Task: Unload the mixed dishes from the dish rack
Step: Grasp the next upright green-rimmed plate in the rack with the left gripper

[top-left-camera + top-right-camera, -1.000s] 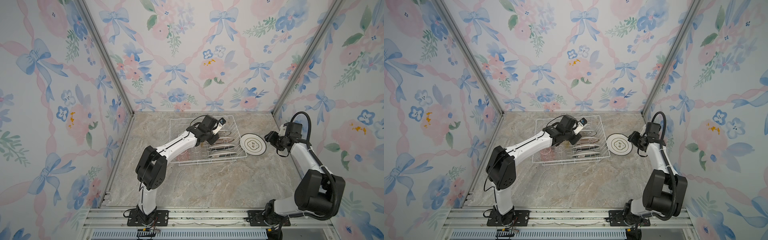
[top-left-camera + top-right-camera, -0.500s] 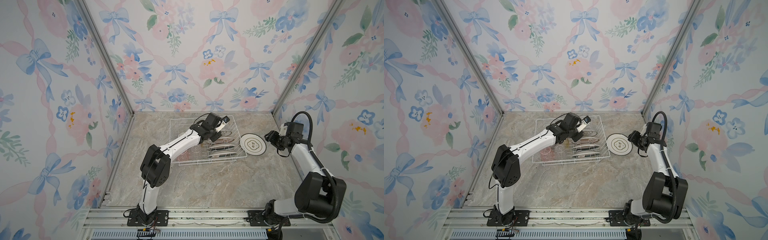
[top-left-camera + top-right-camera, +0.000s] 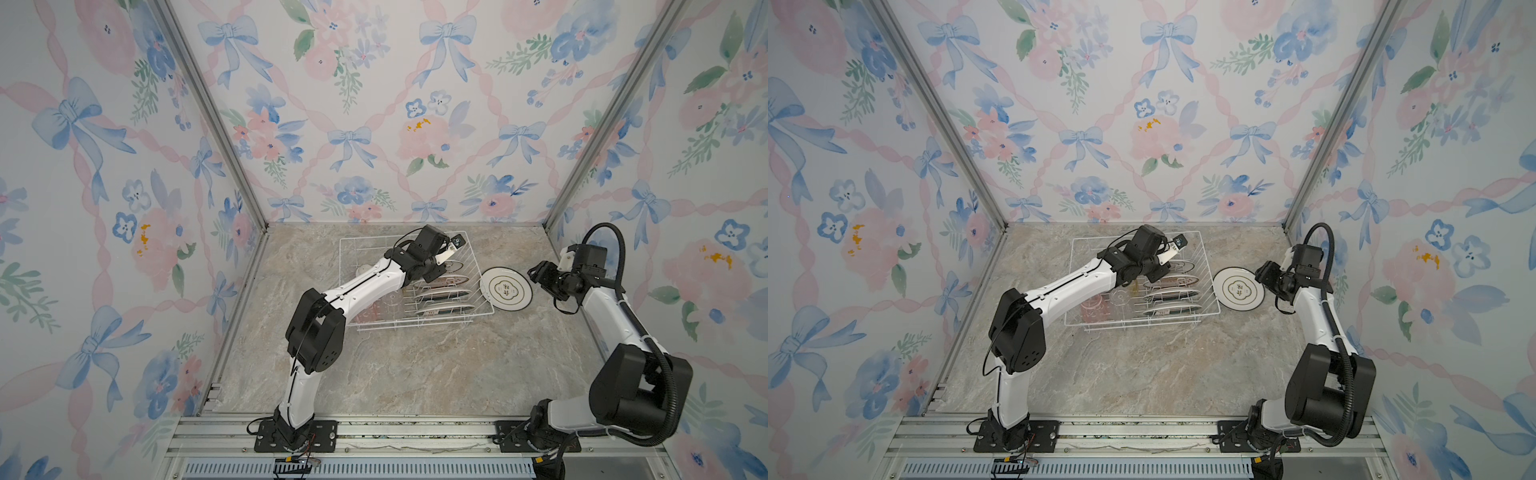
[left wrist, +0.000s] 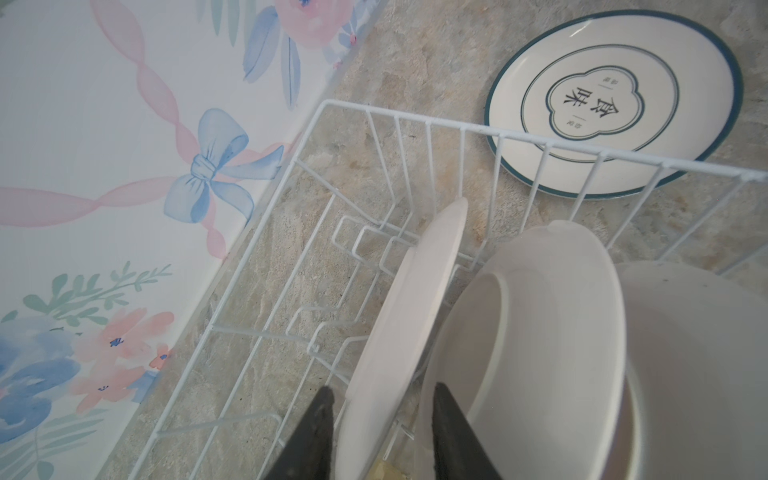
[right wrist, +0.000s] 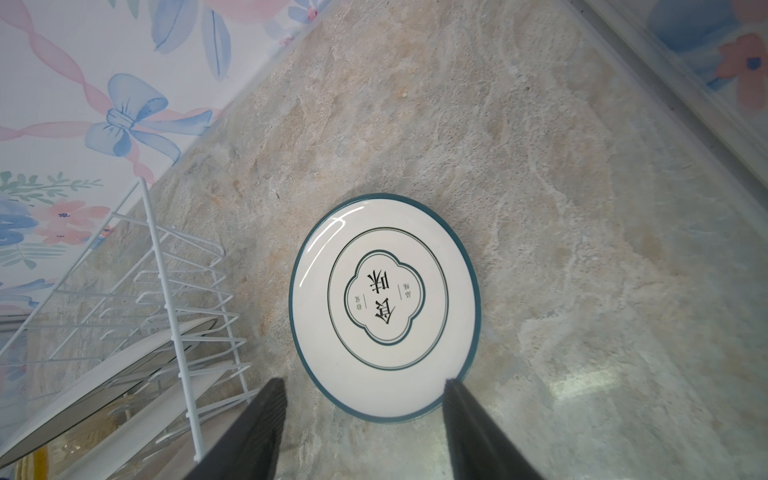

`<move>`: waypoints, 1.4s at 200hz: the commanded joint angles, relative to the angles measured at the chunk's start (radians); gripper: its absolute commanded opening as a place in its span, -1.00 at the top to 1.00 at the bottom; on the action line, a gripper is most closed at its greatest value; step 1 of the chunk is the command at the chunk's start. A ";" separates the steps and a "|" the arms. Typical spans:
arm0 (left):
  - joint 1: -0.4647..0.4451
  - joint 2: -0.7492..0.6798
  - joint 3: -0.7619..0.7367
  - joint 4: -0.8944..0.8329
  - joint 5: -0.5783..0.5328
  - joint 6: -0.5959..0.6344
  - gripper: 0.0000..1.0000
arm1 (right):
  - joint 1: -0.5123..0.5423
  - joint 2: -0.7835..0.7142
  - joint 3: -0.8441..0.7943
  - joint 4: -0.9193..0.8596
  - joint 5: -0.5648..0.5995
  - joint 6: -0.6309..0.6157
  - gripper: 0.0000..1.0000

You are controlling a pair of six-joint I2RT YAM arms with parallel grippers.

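In the rack (image 3: pixel 419 325), right half: plates (image 3: pixel 440 296) stand on edge in the prong slots, and tumblers (image 3: pixel 1094 309), pink and clear, sit in the open half on the left arm's side. One unloaded plate (image 3: pixel 505 289) lies flat, face up, on the table (image 3: pixel 415 374) just beside the rack's end on the right arm's side

Left gripper (image 4: pixel 386 436) is down inside the rack, jaws part open and straddling the rim of the rear plate (image 4: pixel 407 311). The left wrist view shows a sliver of gap on each side, so I read it as not clamped and holding nothing. The next plate (image 4: pixel 540 332) sits close beside one jaw

Right gripper (image 5: pixel 365 432) hangs over the near edge of the unloaded plate, jaws wide, empty, not touching it

Step in hand, my read: pre-grasp on the second plate, with most of the load left in the rack

Next move calls for:
- closing squarely on the rim
- lifting straight up along the slot until clear of the prongs and top wire
- only then swinging toward the table

Risks:
- the thin glazed rim slips in a pinch grip
- a jaw nudges the neighbouring plate
- the plate snags the side wire

Right arm should clear the drop zone first
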State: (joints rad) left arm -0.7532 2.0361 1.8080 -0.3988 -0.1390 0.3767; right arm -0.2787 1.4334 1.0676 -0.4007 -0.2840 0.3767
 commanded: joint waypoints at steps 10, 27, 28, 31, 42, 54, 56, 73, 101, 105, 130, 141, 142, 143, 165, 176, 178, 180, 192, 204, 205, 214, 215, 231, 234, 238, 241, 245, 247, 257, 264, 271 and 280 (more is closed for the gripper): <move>0.029 0.053 0.062 -0.027 0.038 0.037 0.33 | -0.005 -0.030 0.009 -0.010 -0.017 -0.001 -0.26; 0.036 0.068 0.080 -0.042 0.048 0.048 0.34 | -0.014 -0.029 0.006 -0.008 -0.025 0.000 -0.27; 0.036 0.069 0.080 -0.042 0.048 0.049 0.34 | -0.014 -0.029 0.005 -0.008 -0.025 0.000 -0.27; 0.038 0.070 0.081 -0.045 0.053 0.051 0.34 | -0.014 -0.028 0.004 -0.007 -0.026 0.000 -0.26; 0.040 0.076 0.084 -0.052 0.065 0.059 0.35 | -0.019 -0.029 0.001 -0.002 -0.030 0.002 -0.27; 0.042 0.083 0.084 -0.059 0.064 0.068 0.38 | -0.023 -0.026 -0.001 0.003 -0.032 0.004 -0.27; 0.042 0.085 0.083 -0.058 0.064 0.069 0.38 | -0.023 -0.027 -0.001 0.003 -0.033 0.005 -0.26; 0.046 0.096 0.084 -0.065 0.064 0.085 0.46 | -0.022 -0.021 -0.001 0.009 -0.039 0.009 -0.27; 0.054 0.108 0.091 -0.070 0.080 0.097 0.60 | -0.023 -0.013 0.003 0.012 -0.045 0.012 -0.26; 0.057 0.110 0.093 -0.071 0.086 0.100 0.68 | -0.022 -0.012 0.004 0.014 -0.046 0.014 -0.26; 0.059 0.122 0.099 -0.071 0.084 0.115 0.80 | -0.022 -0.008 0.007 0.014 -0.049 0.014 -0.27; 0.061 0.130 0.104 -0.071 0.074 0.118 0.93 | -0.024 -0.008 0.007 0.014 -0.050 0.014 -0.26; 0.061 0.131 0.105 -0.071 0.074 0.117 0.93 | -0.024 -0.008 0.007 0.014 -0.050 0.013 -0.27; 0.061 0.131 0.105 -0.072 0.073 0.116 0.94 | -0.024 -0.008 0.007 0.014 -0.050 0.013 -0.27; 0.066 0.141 0.125 -0.070 0.054 0.113 0.99 | -0.023 -0.009 0.003 0.016 -0.053 0.014 -0.26; 0.067 0.148 0.140 -0.070 0.036 0.111 1.00 | -0.023 -0.010 0.003 0.020 -0.055 0.013 -0.27; 0.066 0.149 0.141 -0.069 0.030 0.109 1.00 | -0.022 -0.010 0.002 0.020 -0.056 0.014 -0.26; 0.067 0.150 0.145 -0.068 0.026 0.107 1.00 | -0.022 -0.010 0.001 0.020 -0.055 0.014 -0.27; 0.068 0.155 0.160 -0.069 0.005 0.104 1.00 | -0.023 -0.011 -0.001 0.021 -0.057 0.014 -0.27; 0.069 0.159 0.173 -0.066 -0.025 0.095 1.00 | -0.023 -0.011 -0.004 0.023 -0.058 0.014 -0.26; 0.069 0.159 0.174 -0.065 -0.027 0.094 1.00 | -0.023 -0.011 -0.004 0.023 -0.058 0.014 -0.27; 0.071 0.160 0.185 -0.066 -0.050 0.087 1.00 | -0.022 -0.012 -0.008 0.025 -0.060 0.013 -0.26; 0.071 0.160 0.188 -0.066 -0.053 0.086 1.00 | -0.023 -0.013 -0.009 0.025 -0.059 0.014 -0.26; 0.070 0.158 0.205 -0.061 -0.097 0.071 1.00 | -0.022 -0.017 -0.013 0.029 -0.063 0.013 -0.26; 0.071 0.157 0.210 -0.060 -0.103 0.068 1.00 | -0.021 -0.018 -0.015 0.030 -0.063 0.013 -0.26; 0.072 0.155 0.213 -0.059 -0.111 0.064 1.00 | -0.022 -0.018 -0.015 0.031 -0.064 0.013 -0.27; 0.072 0.153 0.216 -0.057 -0.118 0.061 1.00 | -0.021 -0.018 -0.016 0.031 -0.064 0.013 -0.26; 0.071 0.151 0.219 -0.055 -0.126 0.057 1.00 | -0.021 -0.019 -0.015 0.032 -0.066 0.015 -0.27; 0.072 0.149 0.221 -0.055 -0.128 0.055 1.00 | -0.020 -0.020 -0.015 0.033 -0.066 0.015 -0.26; 0.072 0.139 0.226 -0.051 -0.142 0.043 1.00 | -0.020 -0.021 -0.018 0.037 -0.074 0.015 -0.27; 0.072 0.131 0.230 -0.051 -0.150 0.034 1.00 | -0.017 -0.022 -0.019 0.039 -0.076 0.014 -0.27; 0.073 0.121 0.233 -0.051 -0.157 0.026 1.00 | -0.017 -0.024 -0.020 0.041 -0.079 0.014 -0.26; 0.074 0.109 0.237 -0.050 -0.160 0.014 1.00 | -0.015 -0.028 -0.020 0.044 -0.085 0.013 -0.26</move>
State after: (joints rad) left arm -0.6880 2.1838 1.9957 -0.4873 -0.2070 0.5129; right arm -0.2943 1.4315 1.0618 -0.3737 -0.3443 0.3813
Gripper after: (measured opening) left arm 0.061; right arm 0.631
